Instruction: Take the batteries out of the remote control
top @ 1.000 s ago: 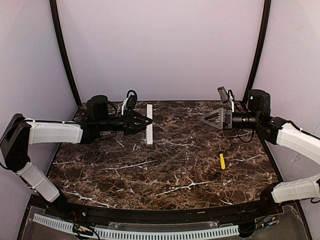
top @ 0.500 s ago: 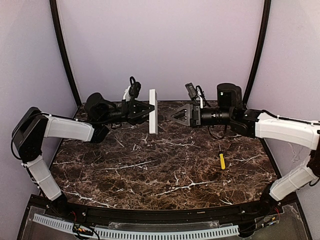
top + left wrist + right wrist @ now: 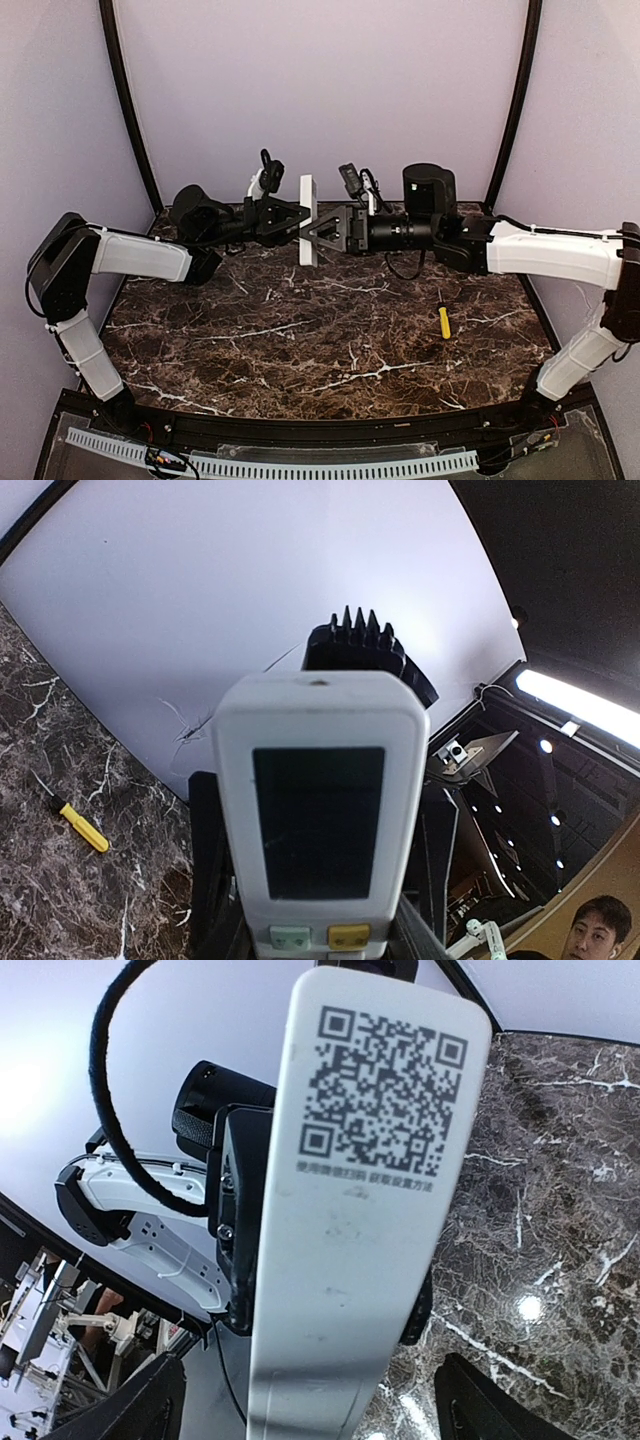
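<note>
The remote control (image 3: 307, 190) stands upright in the air above the back of the marble table (image 3: 300, 340), between the two grippers and right in the path of the right one. Its button-and-display face is turned toward the left wrist camera, and its back, bearing a printed square code, toward the right wrist camera. A yellow-handled screwdriver (image 3: 444, 321) lies flat on the table's right side, well apart from both grippers and below the right arm.

The left gripper (image 3: 297, 221) is clamped on the remote control partway down its length, a dark finger against each long edge. The right gripper (image 3: 322, 232) has its jaws spread wide. In its wrist view the fingers (image 3: 140, 1410) sit at either side of the remote control with a gap showing. From above, its tips overlap the white bar, and contact cannot be told.

Both forearms run roughly level and point inward toward each other. The left arm reaches in from the left wall side with its elbow bent low. The right arm stretches across from the right edge, its wrist straight.
</note>
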### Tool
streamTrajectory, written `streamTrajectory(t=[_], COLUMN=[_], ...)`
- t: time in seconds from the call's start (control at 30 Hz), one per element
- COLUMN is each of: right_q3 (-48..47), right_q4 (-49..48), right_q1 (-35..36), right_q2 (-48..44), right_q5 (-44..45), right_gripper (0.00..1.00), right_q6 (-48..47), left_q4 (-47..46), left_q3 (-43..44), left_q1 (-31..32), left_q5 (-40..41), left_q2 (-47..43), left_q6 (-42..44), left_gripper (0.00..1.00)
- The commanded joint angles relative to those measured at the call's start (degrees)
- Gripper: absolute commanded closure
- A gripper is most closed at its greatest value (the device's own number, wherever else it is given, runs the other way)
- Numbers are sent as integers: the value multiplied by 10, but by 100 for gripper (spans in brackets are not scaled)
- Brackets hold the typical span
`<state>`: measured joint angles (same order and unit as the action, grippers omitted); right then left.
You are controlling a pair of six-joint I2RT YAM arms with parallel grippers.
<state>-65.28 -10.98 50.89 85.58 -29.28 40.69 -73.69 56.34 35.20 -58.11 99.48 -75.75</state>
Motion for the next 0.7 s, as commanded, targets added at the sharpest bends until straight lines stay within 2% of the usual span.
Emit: streamTrajectory(t=[0.0, 0.17, 0.27, 0.5, 0.57, 0.63, 0.67], right_q3=[-20, -25, -25, -23, -23, -26, -29], right_q4=[-27, -30, -29, -24, -18, -3, 9], right_q1=[13, 20, 22, 23, 23, 23, 23], right_q2=[20, 27, 26, 24, 25, 24, 22], right_q5=[1, -6, -5, -4, -5, -3, 1], right_gripper=[18, 31, 42, 75, 82, 88, 91], right_q6=[5, 6, 5, 1, -2, -12, -21], left_q4=[-23, -8, -2, 43, 77, 117, 134], left_q3=[17, 14, 15, 10, 6, 1, -2], left_q1=[3, 3, 3, 3, 3, 3, 3], left_q5=[-4, 3, 7, 16, 20, 24, 26], left_q2=[-6, -14, -16, -30, -42, -58, -64], left_q6=[5, 25, 32, 69, 93, 123, 144], left_gripper=[83, 82, 83, 80, 76, 67, 59])
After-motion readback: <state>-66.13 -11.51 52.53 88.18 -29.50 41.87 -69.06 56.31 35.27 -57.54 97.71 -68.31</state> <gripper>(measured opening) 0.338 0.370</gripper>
